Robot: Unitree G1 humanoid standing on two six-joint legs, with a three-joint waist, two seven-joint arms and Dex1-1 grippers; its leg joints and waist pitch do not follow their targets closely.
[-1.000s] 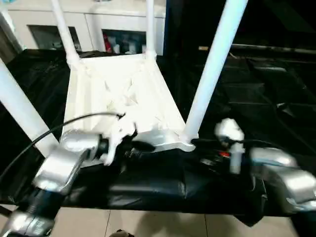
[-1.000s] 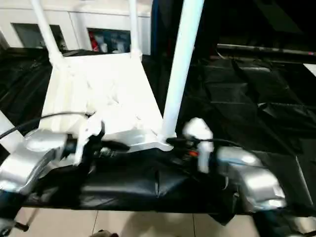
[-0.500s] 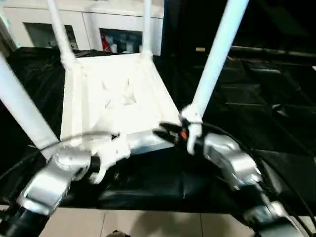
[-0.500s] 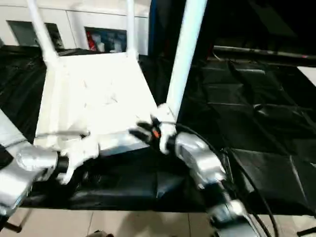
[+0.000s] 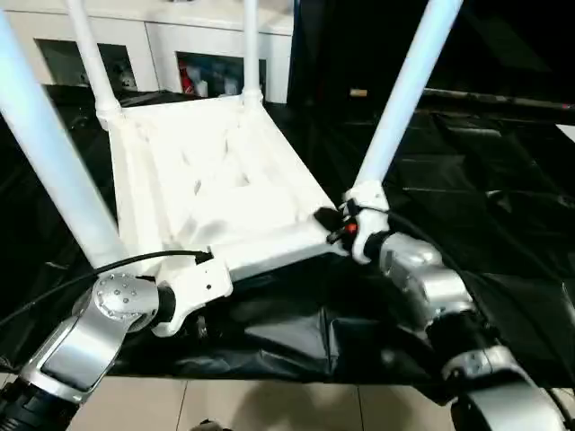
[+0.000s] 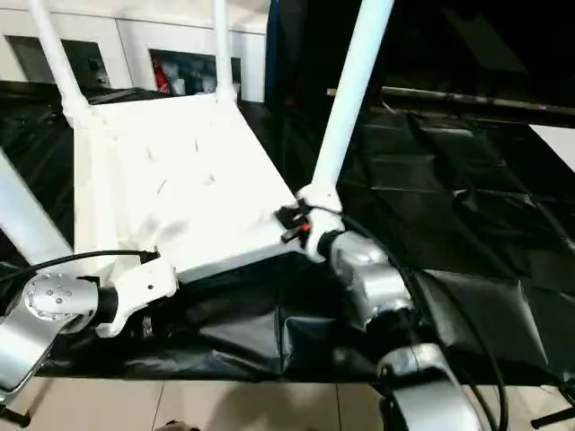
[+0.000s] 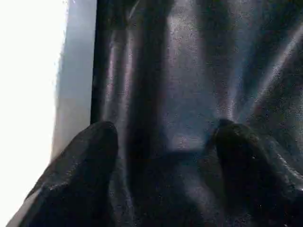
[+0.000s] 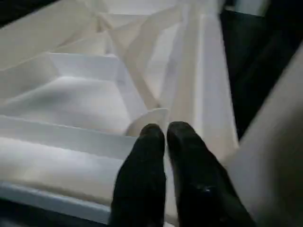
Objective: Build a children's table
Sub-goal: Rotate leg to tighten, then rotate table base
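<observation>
The children's table stands upside down on black cloth, its ribbed tabletop (image 5: 216,189) facing up. Legs rise from its corner sockets: near left (image 5: 54,153), far left (image 5: 90,63), far right (image 5: 250,54) and near right (image 5: 404,99). My right gripper (image 8: 165,132) is shut, its tips resting on the socket rim (image 8: 147,118) at the near-right corner, beside the base of that leg (image 5: 364,193). My left gripper (image 7: 165,142) is open over the black cloth with nothing between its fingers (image 7: 90,156). The left arm (image 5: 117,310) lies below the tabletop's near edge.
Black cloth (image 5: 467,180) covers the work surface to the right and front. A white cabinet with glass doors (image 5: 207,67) stands behind. Tiled floor (image 5: 269,409) shows past the front edge. A black cable (image 5: 81,274) loops by my left arm.
My right gripper has swung left to the near-right corner and shut there. My left gripper has opened and drawn back from the tabletop's near edge. The camera has shifted.
</observation>
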